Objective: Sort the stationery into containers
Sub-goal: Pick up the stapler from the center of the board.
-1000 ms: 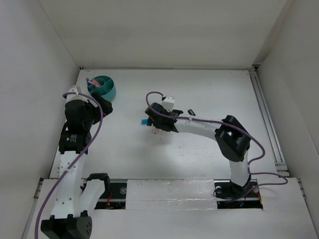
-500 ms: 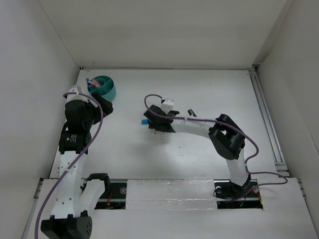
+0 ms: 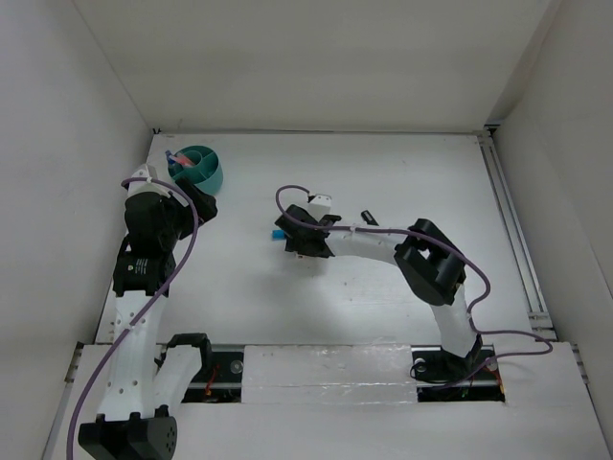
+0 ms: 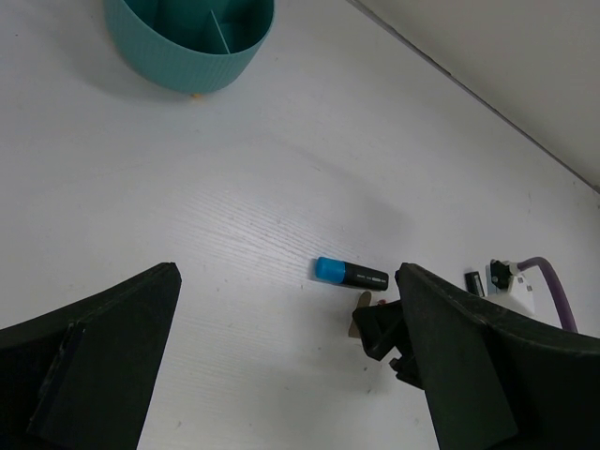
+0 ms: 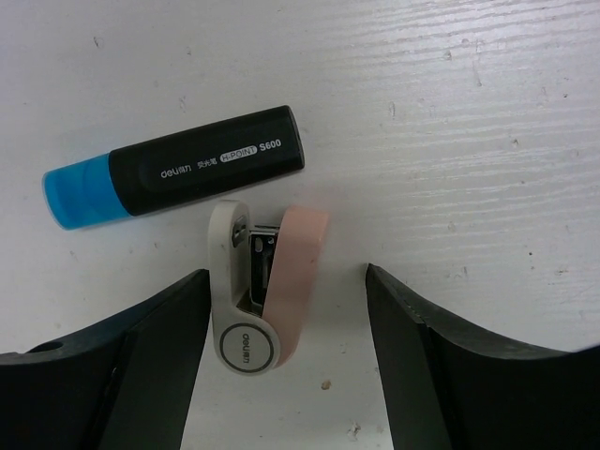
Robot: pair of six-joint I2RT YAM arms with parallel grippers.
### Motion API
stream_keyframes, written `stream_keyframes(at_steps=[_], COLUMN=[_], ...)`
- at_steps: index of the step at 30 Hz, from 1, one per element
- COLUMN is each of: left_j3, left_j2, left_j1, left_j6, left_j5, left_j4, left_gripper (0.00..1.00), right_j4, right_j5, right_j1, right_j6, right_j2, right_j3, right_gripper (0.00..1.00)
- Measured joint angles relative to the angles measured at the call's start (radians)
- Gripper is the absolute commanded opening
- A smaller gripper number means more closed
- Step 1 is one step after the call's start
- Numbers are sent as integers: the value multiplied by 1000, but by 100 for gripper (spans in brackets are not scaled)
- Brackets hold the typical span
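My right gripper is spread wide and holds nothing. Its two fingers stand on either side of the pink-white stapler, which lies flat on the table between them. The stapler's white edge sits very near one finger, and I cannot tell whether they touch. The other finger is plainly apart from the pink side.

The black marker with the blue end lies just beyond my fingertips. The stapler is just beside its long side, close to the middle of the black barrel, with a thin strip of table between them. The marker itself is outside my jaws and untouched.

My left gripper is also wide open and empty, hanging above the table. From its camera the marker shows in the gap between its fingers but well away from them, with my right fingertips right beside the marker's near side.

The teal tub stands well apart from the marker, toward the far left corner of the table, upright, with its dividers showing. From above, the tub has something pink and blue in a compartment on the side away from the marker. It is too small to name.
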Motion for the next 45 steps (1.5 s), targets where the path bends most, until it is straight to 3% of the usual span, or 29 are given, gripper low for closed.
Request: stream_keyframes(at_steps=[29,37,41,45], left_j3=[0,0,0,0], left_j2=[0,0,0,0], left_j1=[0,0,0,0], left_j6=[0,0,0,0], left_j5=[0,0,0,0], left_j4=[0,0,0,0], left_gripper=[100,100,100,100], right_j4=[13,13,13,13], right_j5=[-5,-1,1,1], right_j1=[41,41,41,41], right_j6=[31,36,43,47], right_j2=[-1,-1,-1,-1], right_j3=[-10,-11,-13,-13], right_gripper=[63,52,41,39])
